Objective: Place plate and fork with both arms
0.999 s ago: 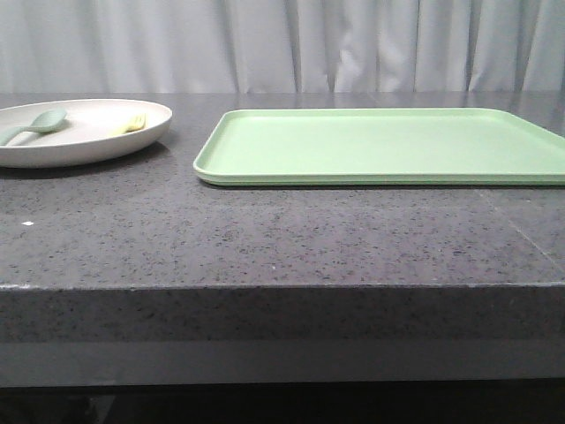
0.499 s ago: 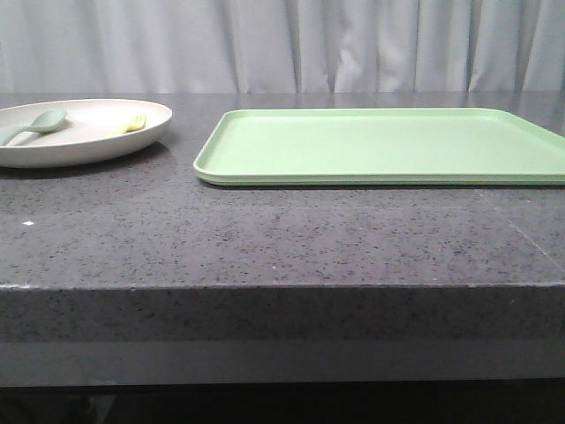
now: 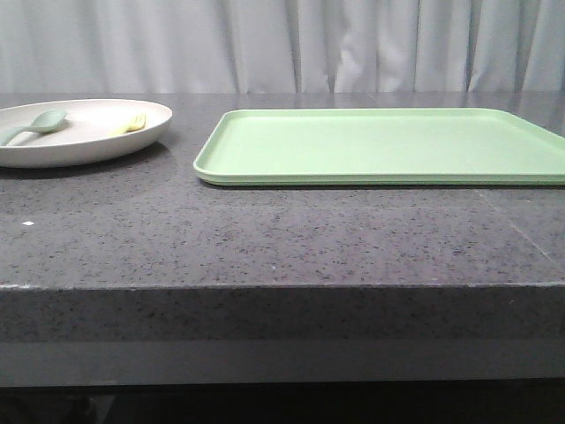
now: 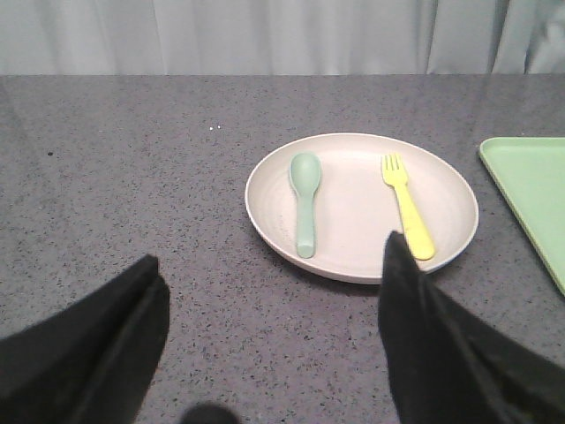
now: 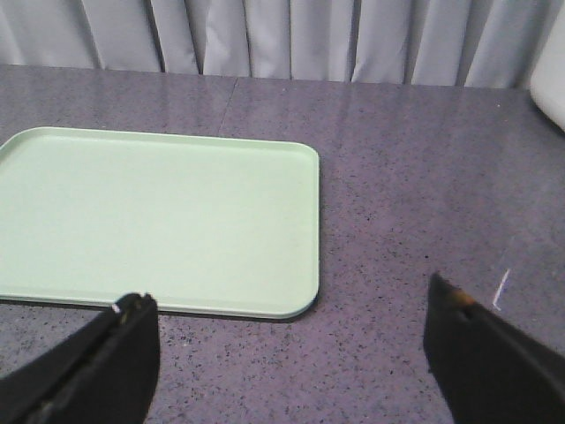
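The cream plate (image 3: 88, 148) (image 4: 353, 256) rests at the table's left. On it lie the pale-yellow fork (image 3: 132, 124) (image 4: 408, 216) and a teal-green spoon (image 3: 35, 124) (image 4: 305, 199). My left gripper (image 4: 274, 256) hangs open short of the plate's near rim, with only bare table between its fingers; one fingertip (image 4: 397, 256) overlaps the rim in the picture. My right gripper (image 5: 287, 305) is open too, over bare table off the near right corner of the light-green tray (image 3: 380, 146) (image 5: 159, 216). Neither gripper shows in the front view.
The dark speckled table (image 3: 265, 238) ends in a front edge close to the camera. A grey curtain (image 3: 282, 44) hangs behind it. A white object (image 5: 552, 84) sits at the far right in the right wrist view.
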`<action>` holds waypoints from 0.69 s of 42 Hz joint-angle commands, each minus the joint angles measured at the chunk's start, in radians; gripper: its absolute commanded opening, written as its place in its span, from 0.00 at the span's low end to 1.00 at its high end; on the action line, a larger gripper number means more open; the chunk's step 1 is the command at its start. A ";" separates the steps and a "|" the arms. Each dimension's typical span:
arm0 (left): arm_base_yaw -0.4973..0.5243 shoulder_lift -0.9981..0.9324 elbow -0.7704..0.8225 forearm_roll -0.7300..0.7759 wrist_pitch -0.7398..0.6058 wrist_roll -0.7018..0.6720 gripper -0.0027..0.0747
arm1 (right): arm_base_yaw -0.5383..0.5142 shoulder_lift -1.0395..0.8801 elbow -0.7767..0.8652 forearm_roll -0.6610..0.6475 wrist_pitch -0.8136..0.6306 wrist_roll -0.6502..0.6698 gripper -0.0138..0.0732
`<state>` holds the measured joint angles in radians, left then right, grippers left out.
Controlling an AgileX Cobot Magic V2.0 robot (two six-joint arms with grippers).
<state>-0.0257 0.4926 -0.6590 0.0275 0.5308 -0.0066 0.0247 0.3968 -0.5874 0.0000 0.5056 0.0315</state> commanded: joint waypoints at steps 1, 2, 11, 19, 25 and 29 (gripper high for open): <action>-0.005 0.013 -0.030 0.003 -0.091 -0.008 0.63 | -0.004 0.018 -0.033 -0.013 -0.074 -0.003 0.89; -0.005 0.013 -0.030 0.001 -0.094 -0.008 0.63 | -0.004 0.018 -0.033 -0.013 -0.074 -0.003 0.89; -0.005 0.059 -0.058 -0.055 -0.050 -0.008 0.64 | -0.004 0.018 -0.033 -0.013 -0.074 -0.003 0.89; -0.005 0.227 -0.176 -0.051 0.129 0.007 0.69 | -0.004 0.018 -0.033 -0.013 -0.074 -0.003 0.89; -0.002 0.389 -0.288 0.024 0.272 0.007 0.69 | -0.004 0.018 -0.033 -0.013 -0.074 -0.003 0.89; 0.031 0.517 -0.367 0.029 0.315 0.040 0.69 | -0.004 0.018 -0.033 -0.013 -0.074 -0.003 0.89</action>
<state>-0.0162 0.9296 -0.9370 0.0434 0.8596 0.0100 0.0247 0.3968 -0.5874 0.0000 0.5071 0.0315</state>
